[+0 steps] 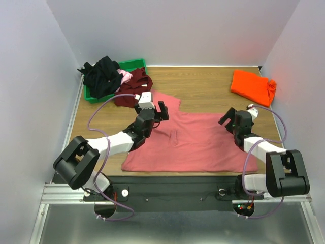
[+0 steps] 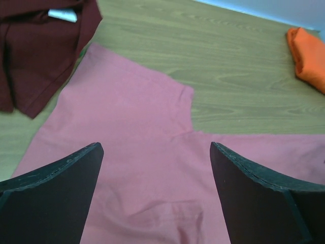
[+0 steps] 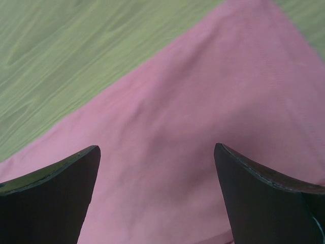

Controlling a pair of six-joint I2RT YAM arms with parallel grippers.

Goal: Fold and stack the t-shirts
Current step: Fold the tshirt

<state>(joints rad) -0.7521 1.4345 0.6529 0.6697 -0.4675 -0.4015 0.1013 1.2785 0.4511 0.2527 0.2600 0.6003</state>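
Salmon t-shirt [image 1: 193, 142]: it lies spread flat on the table [image 1: 203, 81], close to my bases, and is not yet folded.
Long axis: it runs left to right across the table, about parallel to the near edge, with one end under each of my arms.
Left gripper [image 2: 155, 150]: jaws wide apart and holding nothing. It hangs over the far-left part of the shirt, and the sleeve [image 2: 137, 96] lies just ahead of my fingertips, toward the far side.
Right gripper [image 3: 156, 150]: also spread wide and empty. It is over the far-right part of the cloth, where the shirt's edge runs slantwise ahead of me with bare wood beyond.
Nearer arm: the left for the sleeve end, the right for the opposite end. Neither needs to cross over.
Next move, as I judge it: each gripper goes down on its own far edge, since the fold turns on that long axis.
Orange t-shirt [image 1: 252, 86]: already folded, at the far right, well apart.
Maroon t-shirt [image 1: 134, 86]: far left, just beside the sleeve.
Black t-shirt [image 1: 101, 76]: heaped over the green bin [image 1: 133, 64].
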